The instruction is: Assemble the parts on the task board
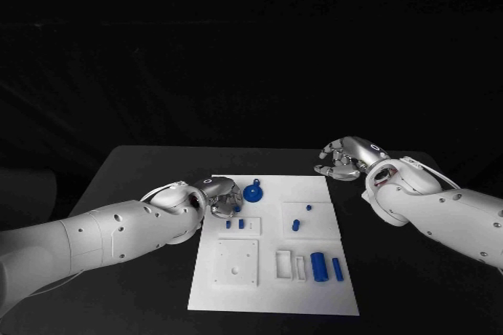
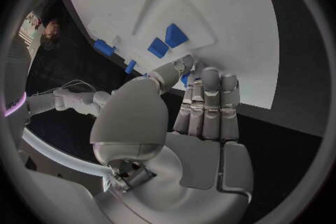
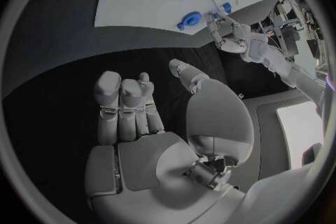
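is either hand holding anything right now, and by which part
The left hand is opening beside the round blue part and holds nothing; the right hand holds nothing.

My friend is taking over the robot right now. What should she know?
Left hand: at the task board's left edge beside the round blue part; it holds nothing.
Right hand: fingers curled, holding nothing, over the table past the board's far right corner.
Small blue parts lie mid-board; two blue cylinders lie near right.
Done: nothing visibly assembled. Left: all parts.
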Available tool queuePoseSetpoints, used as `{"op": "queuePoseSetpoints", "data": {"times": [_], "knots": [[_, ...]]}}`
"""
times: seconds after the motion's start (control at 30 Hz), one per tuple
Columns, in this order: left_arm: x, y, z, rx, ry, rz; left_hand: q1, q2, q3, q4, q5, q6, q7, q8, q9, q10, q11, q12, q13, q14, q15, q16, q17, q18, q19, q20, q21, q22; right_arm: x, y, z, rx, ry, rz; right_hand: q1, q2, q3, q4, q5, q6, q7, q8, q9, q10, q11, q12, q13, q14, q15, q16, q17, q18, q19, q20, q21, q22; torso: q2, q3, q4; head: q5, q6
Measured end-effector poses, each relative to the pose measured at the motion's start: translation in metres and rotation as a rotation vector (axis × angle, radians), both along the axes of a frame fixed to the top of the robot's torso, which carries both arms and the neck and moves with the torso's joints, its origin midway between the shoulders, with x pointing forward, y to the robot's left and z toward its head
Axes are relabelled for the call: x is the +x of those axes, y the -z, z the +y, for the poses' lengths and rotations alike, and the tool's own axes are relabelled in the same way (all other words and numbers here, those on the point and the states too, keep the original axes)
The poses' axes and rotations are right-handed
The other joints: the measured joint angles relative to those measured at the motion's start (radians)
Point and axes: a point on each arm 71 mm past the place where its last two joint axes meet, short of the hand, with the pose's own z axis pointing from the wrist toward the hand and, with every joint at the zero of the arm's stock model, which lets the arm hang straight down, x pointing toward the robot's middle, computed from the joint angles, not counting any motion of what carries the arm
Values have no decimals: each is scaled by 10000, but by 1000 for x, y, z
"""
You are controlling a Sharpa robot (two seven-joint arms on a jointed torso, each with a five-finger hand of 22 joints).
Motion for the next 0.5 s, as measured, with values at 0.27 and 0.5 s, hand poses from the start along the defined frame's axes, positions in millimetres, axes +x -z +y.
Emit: {"op": "queuePoseSetpoints", "data": {"times": [0.27,0.5], "knots": [[2,0,5,22,-162,-38,53,-53,27,26,0,-120,47,-12,-24,-21,13,1,-15,36,36,0,-12,-3,0,2,0,-1,0,0,0,-3,9,2,-2,-2,0,0,39,2,-3,0,0,0,0,0,1,0,0,0,-1,0,-13,14,0,-1,3,0,2,-13,-11],[4,-1,14,70,-377,-105,136,-136,27,26,-39,-171,26,-12,-33,-112,30,2,-34,1,71,0,-22,-1,-1,5,0,-2,0,0,-2,-8,36,7,-2,-2,0,0,39,-4,-4,0,0,0,0,0,1,0,0,-5,-2,0,-13,15,0,-2,1,-1,2,-21,-9]]}}
